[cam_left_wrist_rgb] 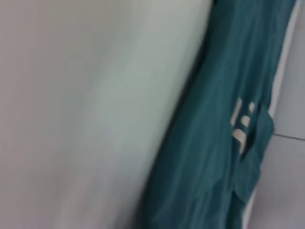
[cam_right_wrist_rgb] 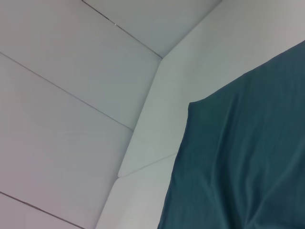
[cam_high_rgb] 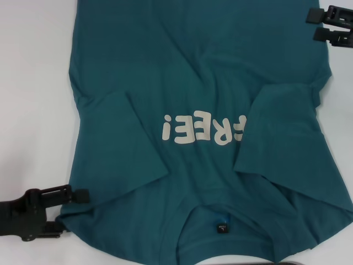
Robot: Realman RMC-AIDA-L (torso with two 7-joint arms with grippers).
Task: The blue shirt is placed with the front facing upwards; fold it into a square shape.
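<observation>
The blue shirt (cam_high_rgb: pixel 193 72) lies front up on the white table (cam_high_rgb: pixel 27 83), collar toward me, with its pale "FREE!" lettering (cam_high_rgb: pixel 204 130) upside down. Both sleeves are folded inward over the chest, and the right one covers the letter F. A small black neck tag (cam_high_rgb: pixel 220 227) shows inside the collar. My left gripper (cam_high_rgb: pixel 74 214) sits at the near left shoulder corner, open, with the cloth edge lying between its fingers. My right gripper (cam_high_rgb: pixel 312 26) hovers open at the far right, beside the shirt's hem side. The left wrist view shows the blue shirt (cam_left_wrist_rgb: pixel 214 143) with part of the lettering, and the right wrist view shows a corner of the blue shirt (cam_right_wrist_rgb: pixel 248 157).
White table surface shows to the left of the shirt and at the far right corner. The right wrist view looks past the table's edge (cam_right_wrist_rgb: pixel 143 143) at pale wall panels (cam_right_wrist_rgb: pixel 62 95). A dark strip (cam_high_rgb: pixel 320 263) lies at the near right edge.
</observation>
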